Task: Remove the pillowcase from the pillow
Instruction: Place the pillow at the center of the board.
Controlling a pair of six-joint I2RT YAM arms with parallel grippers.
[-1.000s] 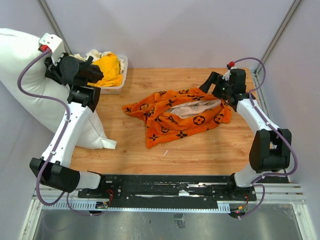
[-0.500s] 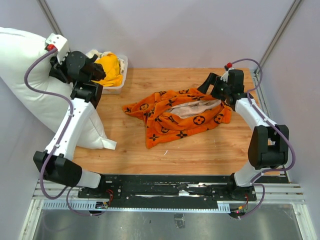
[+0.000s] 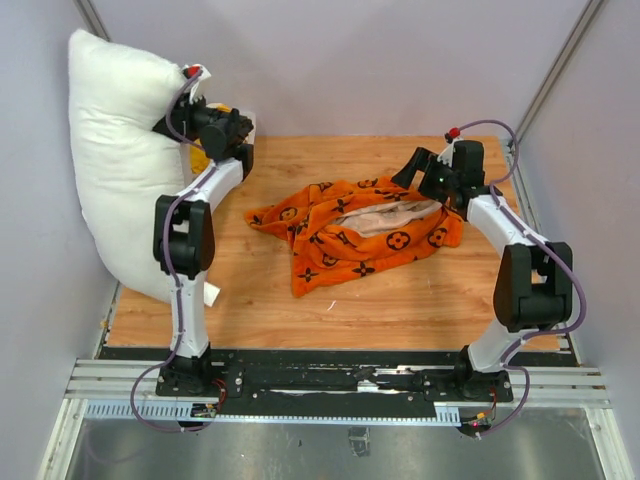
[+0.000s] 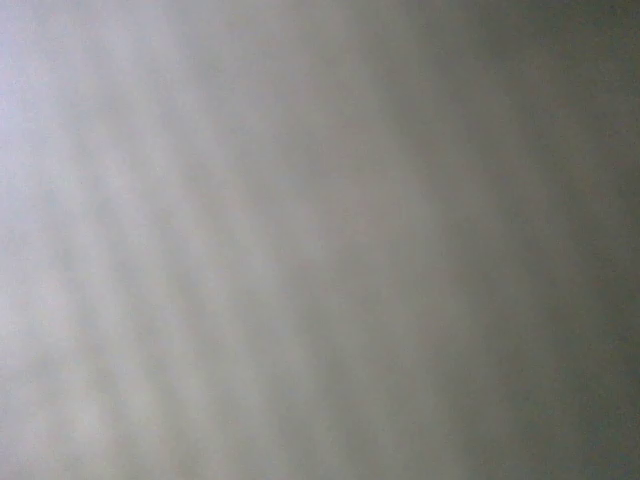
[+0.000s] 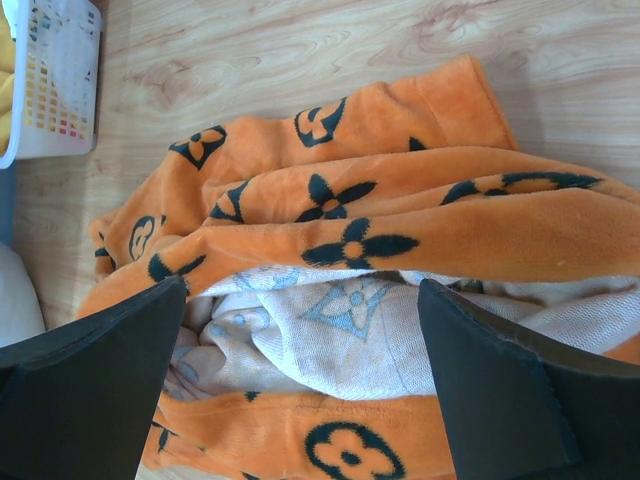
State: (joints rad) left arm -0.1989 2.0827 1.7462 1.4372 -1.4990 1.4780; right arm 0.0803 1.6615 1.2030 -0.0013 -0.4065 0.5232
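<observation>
The orange pillowcase [image 3: 340, 240] with black flower motifs lies crumpled and empty at the table's middle. Its pale inside shows through the opening [image 5: 350, 330]. The white pillow [image 3: 115, 170] stands upright at the far left, out of the case. My left gripper [image 3: 178, 112] is pressed into the pillow's upper right side, fingers buried in it. The left wrist view is filled by blurred pale fabric. My right gripper [image 3: 415, 178] is open and empty, hovering over the case's opening at its right end. In the right wrist view its gripper [image 5: 300, 300] straddles the pale lining without touching.
A white plastic basket [image 3: 238, 172] with plain yellow-orange cloth [image 3: 222, 130] sits at the back left, partly behind the left arm. It also shows in the right wrist view [image 5: 55, 80]. Grey walls close in the left and right sides.
The left arm swung down and to the right, and the pillow went from leaning over the table's left edge to standing upright. The right arm barely shifted; the pillowcase stayed put.
</observation>
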